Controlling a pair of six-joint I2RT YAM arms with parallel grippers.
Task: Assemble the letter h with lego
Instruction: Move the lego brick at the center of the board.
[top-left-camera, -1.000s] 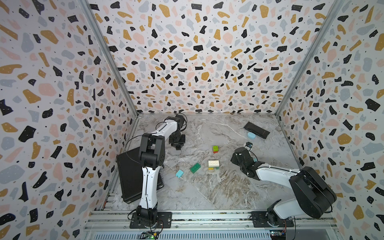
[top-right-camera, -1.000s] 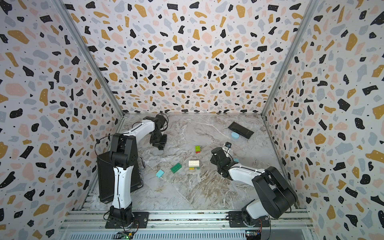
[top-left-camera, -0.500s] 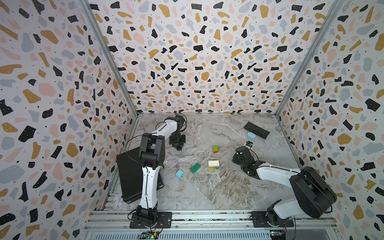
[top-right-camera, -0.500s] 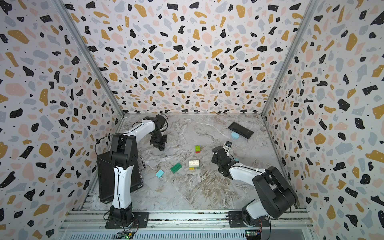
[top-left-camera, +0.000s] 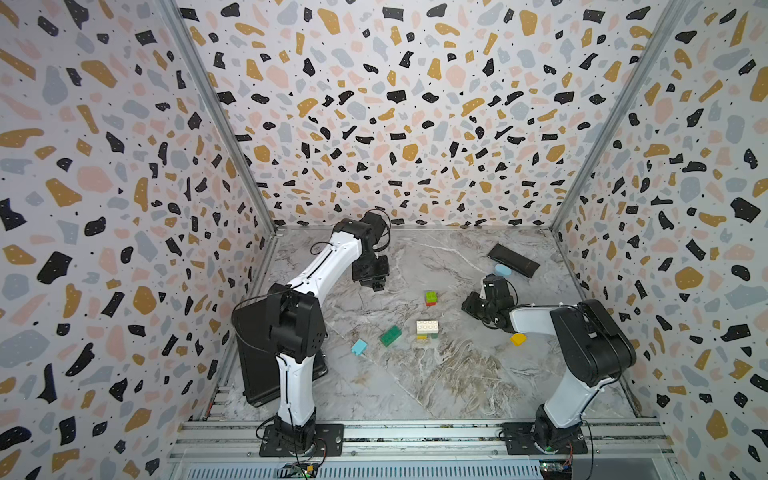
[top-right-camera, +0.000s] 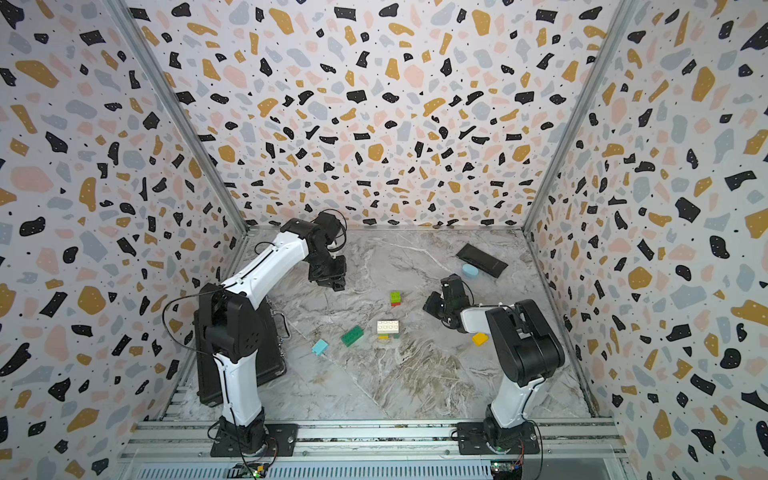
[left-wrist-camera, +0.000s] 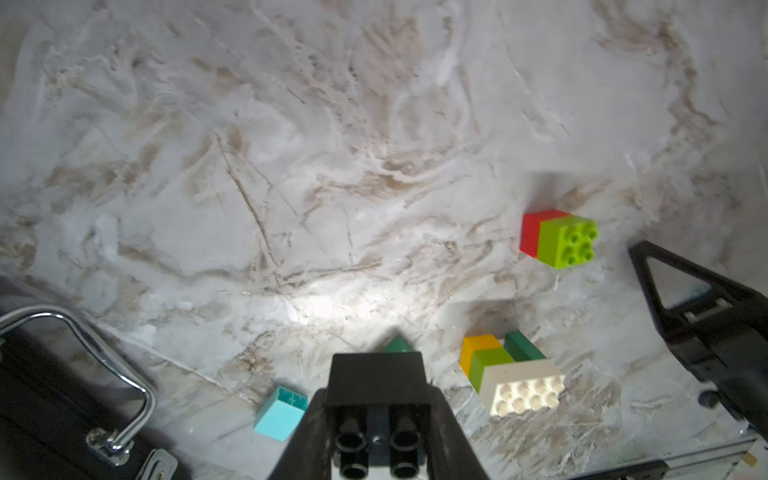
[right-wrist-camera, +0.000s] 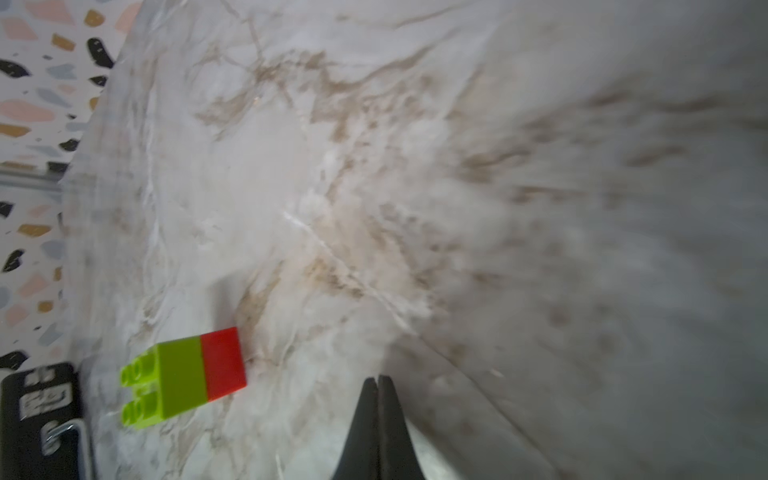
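A small black studded plastic brick (left-wrist-camera: 376, 374) is pinched in the left claw (top-left-camera: 374, 284) and held above the marbled desk (top-left-camera: 415, 386), well apart from the other lego. This is probably so that it can be carried to the build without the loose pieces being disturbed. The right claw (right-wrist-camera: 378, 384) is pressed together with nothing in it and is kept low near the lime brick stacked on a red brick (top-left-camera: 431, 298); it is on the move.

Near the middle of the desk a long white brick (top-left-camera: 427, 327) is seated across yellow, lime and dark green bricks, likely the beginnings of the letter. Just beside it a long dark green brick (top-left-camera: 390, 335) and a light blue brick (top-left-camera: 359, 347) lie loose, and a yellow brick (top-left-camera: 518, 339) lies beside the right arm.

A large black case with a metal handle (top-left-camera: 253, 365) is set at the desk's left edge, shut, so its contents cannot be seen. A flat black case (top-left-camera: 513, 259) lies at the back with a smooth pale-blue oval thing (top-left-camera: 503, 270) touching it, and nothing is seen inside it.
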